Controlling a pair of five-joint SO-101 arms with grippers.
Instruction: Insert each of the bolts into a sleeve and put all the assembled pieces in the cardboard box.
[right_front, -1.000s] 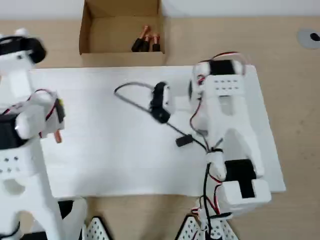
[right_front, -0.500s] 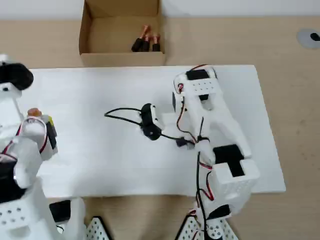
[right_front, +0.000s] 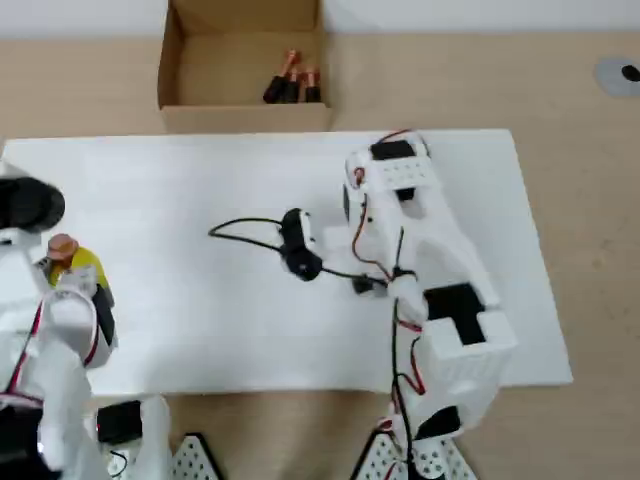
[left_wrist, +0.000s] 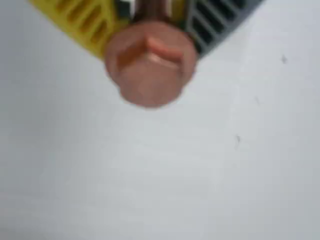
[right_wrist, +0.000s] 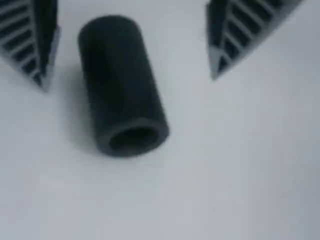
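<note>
A copper bolt (left_wrist: 150, 67) is clamped by its shank in my left gripper (left_wrist: 150, 10), head outward, between a yellow finger (left_wrist: 75, 20) and a dark grey one. From above, that bolt (right_front: 62, 245) and the left gripper (right_front: 72, 265) hang over the left end of the white mat (right_front: 200, 320). A black sleeve (right_wrist: 122, 110) lies on its side on the mat, between the spread fingers of my right gripper (right_wrist: 130, 80); neither finger touches it. The right arm (right_front: 400, 200) stands mid-mat and partly hides the sleeve from above. The cardboard box (right_front: 172, 70) holds three assembled pieces (right_front: 292, 82).
A black wrist camera (right_front: 297, 243) with a looping cable (right_front: 235, 225) juts out beside the right arm. Bare wooden table (right_front: 580, 180) surrounds the mat. A grey round disc (right_front: 618, 75) sits at the far right edge.
The left arm has drawn back toward the near left corner with the bolt. The right arm shifted left and nearer, then held almost still over the sleeve.
</note>
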